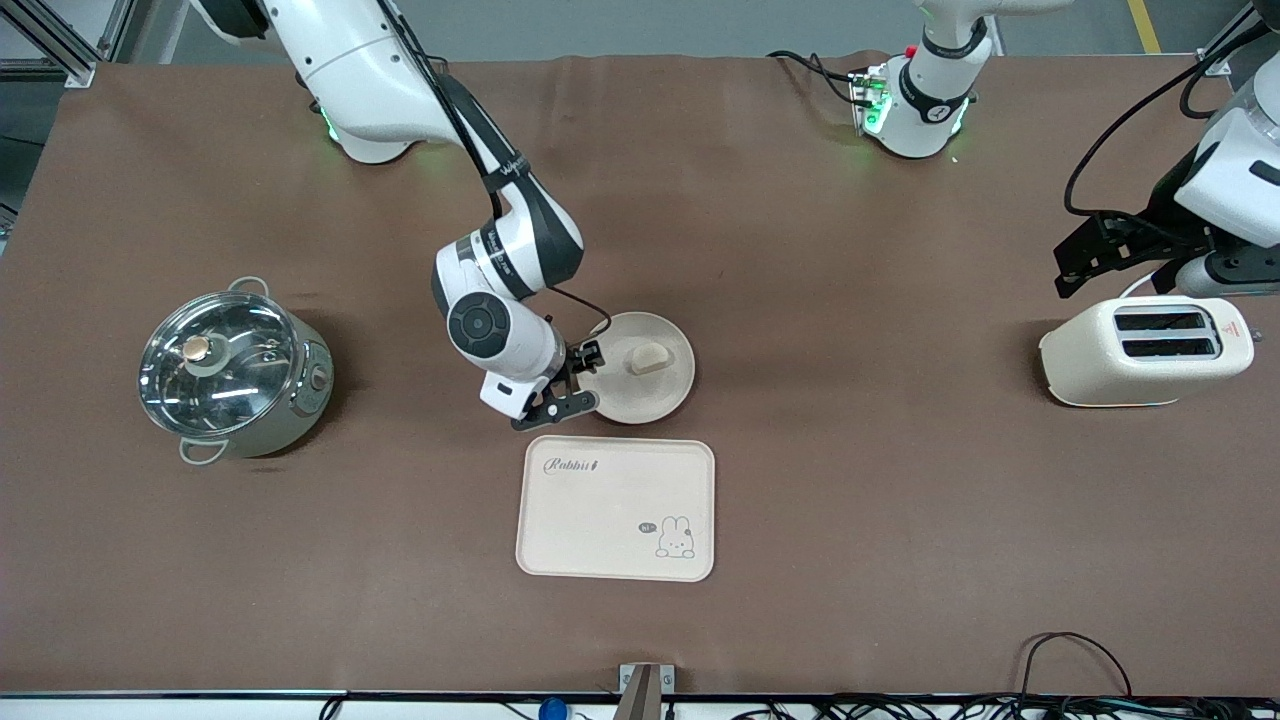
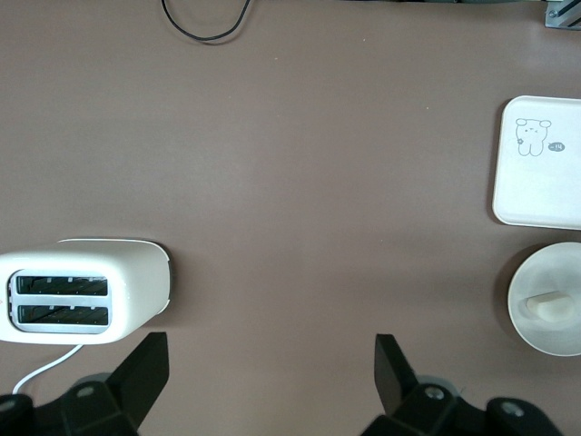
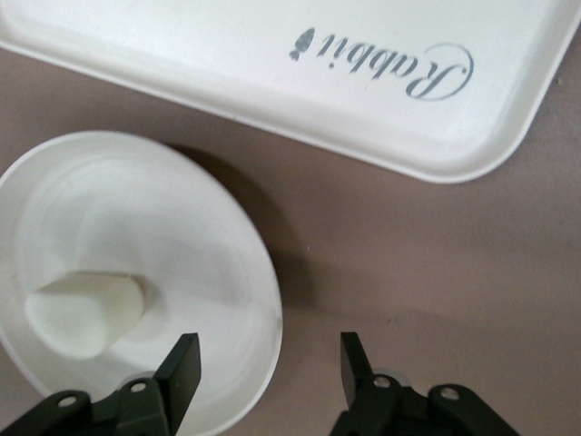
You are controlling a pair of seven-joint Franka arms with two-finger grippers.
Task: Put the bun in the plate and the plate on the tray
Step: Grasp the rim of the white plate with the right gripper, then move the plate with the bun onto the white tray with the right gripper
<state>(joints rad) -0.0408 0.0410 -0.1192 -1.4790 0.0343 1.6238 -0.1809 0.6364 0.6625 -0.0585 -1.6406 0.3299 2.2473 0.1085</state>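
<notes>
Hovering low at the edge of the plate (image 1: 640, 368), the right gripper (image 1: 577, 385) has its jaws spread moderately wide. In the right wrist view the right gripper (image 3: 268, 363) straddles the plate's rim (image 3: 263, 300): one finger is above the inside of the dish and the other is above the bare table (image 3: 408, 263) just outside it. Neither finger can be seen pressing on the rim, and nothing is held between them.

The bun (image 1: 648, 356) lies inside the plate, roughly at its middle, and in the right wrist view the bun (image 3: 82, 313) sits close to the inner finger without touching it. The plate stands on the table (image 1: 850, 480), not on the tray (image 1: 616, 508). The tray lies just beside the plate, nearer to the front camera, with a thin strip of table between them; its "Rabbit" script and bunny drawing are uncovered.

The left gripper (image 2: 272, 363) waits up in the air toward the left arm's end of the table, jaws wide apart and holding nothing, above the table next to a cream toaster (image 1: 1145, 350). A lidded metal pot (image 1: 232, 368) stands toward the right arm's end of the table.
</notes>
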